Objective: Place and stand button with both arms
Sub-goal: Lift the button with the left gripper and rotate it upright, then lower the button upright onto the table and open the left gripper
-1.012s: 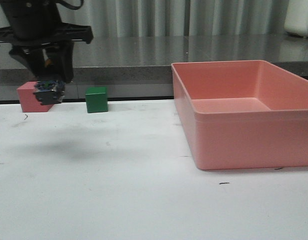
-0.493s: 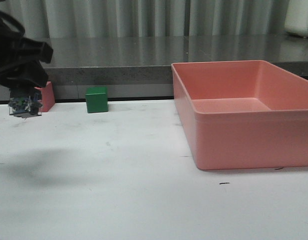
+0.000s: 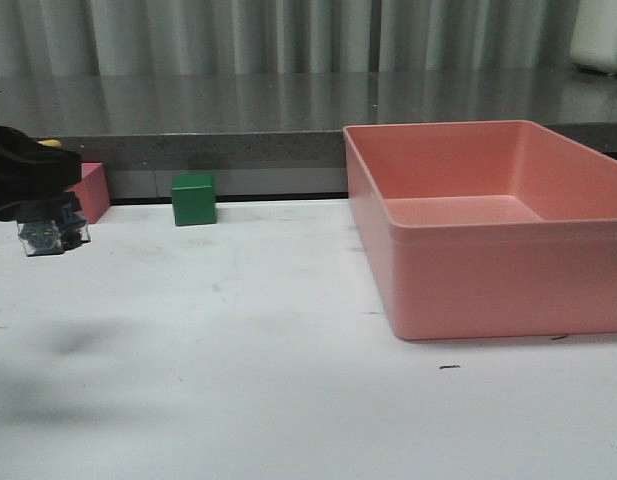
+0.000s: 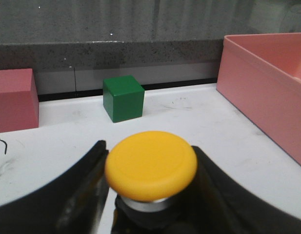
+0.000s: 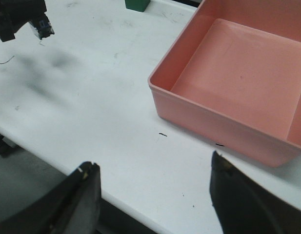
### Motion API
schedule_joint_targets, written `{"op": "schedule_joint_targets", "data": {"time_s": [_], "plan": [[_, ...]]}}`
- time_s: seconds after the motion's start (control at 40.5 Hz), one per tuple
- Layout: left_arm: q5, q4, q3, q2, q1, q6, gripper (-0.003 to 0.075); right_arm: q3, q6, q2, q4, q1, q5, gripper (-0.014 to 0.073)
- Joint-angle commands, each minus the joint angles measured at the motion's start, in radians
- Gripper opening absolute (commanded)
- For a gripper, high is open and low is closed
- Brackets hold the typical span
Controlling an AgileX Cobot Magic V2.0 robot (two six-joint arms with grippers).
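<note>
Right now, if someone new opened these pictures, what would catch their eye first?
Most striking is the big pink bin, empty, filling the right side of the white table. Next comes the button with its yellow cap, clamped in the left pincer, which hangs above the table at the far left edge of the front view. A small green cube sits at the table's back edge, beside a pink block.

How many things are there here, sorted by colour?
Pink: 2, the big bin and a block.
Green: 1, the cube.
Yellow-capped: 1, the button, held in the left gripper.
Total: 4, all seen over the white table.
</note>
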Motion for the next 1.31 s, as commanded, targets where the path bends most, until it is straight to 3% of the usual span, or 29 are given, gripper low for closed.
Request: {"op": "schedule_joint_targets", "data": {"time_s": [0.0, 0.148, 0.37, 0.666, 0.789, 1.012, 1.283], "plan": [[-0.207, -0.007, -0.013, 0.052, 0.001, 0.024, 0.0224, -0.024, -0.005, 0.001, 0.027, -0.007, -0.057, 0.0499], [-0.411, -0.007, -0.013, 0.172, 0.001, 0.024, 0.0224, -0.024, -0.005, 0.001, 0.027, -0.007, -0.057, 0.0499], [-0.413, -0.007, -0.045, 0.300, 0.001, 0.024, 0.0224, -0.024, -0.005, 0.001, 0.027, -0.007, -0.057, 0.0499], [-0.413, -0.005, -0.045, 0.319, 0.001, 0.024, 0.0233, -0.024, -0.005, 0.001, 0.027, -0.007, -0.057, 0.0499], [-0.413, 0.002, -0.045, 0.319, 0.001, 0.024, 0.0307, -0.024, -0.005, 0.001, 0.027, -0.007, -0.057, 0.0499], [-0.413, 0.037, -0.043, 0.319, 0.001, 0.024, 0.0521, -0.024, -0.005, 0.001, 0.027, -0.007, -0.057, 0.0499], [-0.413, 0.037, -0.009, 0.288, 0.001, 0.024, 0.0548, -0.024, -0.005, 0.001, 0.027, -0.007, -0.057, 0.0499]]}}
